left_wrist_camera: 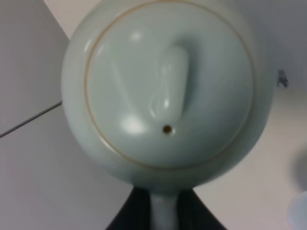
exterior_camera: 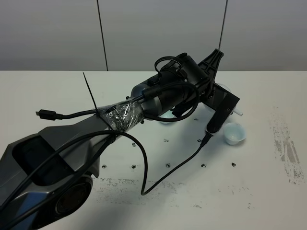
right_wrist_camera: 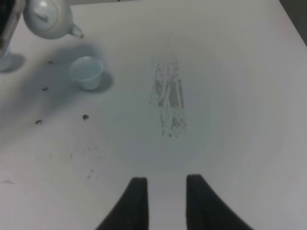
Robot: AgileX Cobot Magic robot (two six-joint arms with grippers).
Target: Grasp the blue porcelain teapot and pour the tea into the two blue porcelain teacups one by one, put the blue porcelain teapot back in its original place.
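The pale blue teapot [left_wrist_camera: 168, 91] fills the left wrist view, with its lid and knob facing the camera. My left gripper [left_wrist_camera: 163, 215] is shut on the teapot's handle, which sits between the black fingers. In the exterior high view the left gripper [exterior_camera: 221, 108] hides most of the pot; only the spout [exterior_camera: 238, 113] shows. One small pale blue teacup [exterior_camera: 234, 132] stands just in front of and below the spout. It also shows in the right wrist view [right_wrist_camera: 87, 72], with the teapot [right_wrist_camera: 48, 18] held above the table behind it. The second teacup [exterior_camera: 167, 117] is mostly hidden under the left arm. My right gripper [right_wrist_camera: 167, 201] is mostly shut and empty.
The white table [exterior_camera: 268, 191] has small dark screw holes and a scuffed grey patch [right_wrist_camera: 169, 103] at the right. A black cable [exterior_camera: 144, 167] loops off the left arm over the table. A grey panelled wall [exterior_camera: 158, 33] stands behind.
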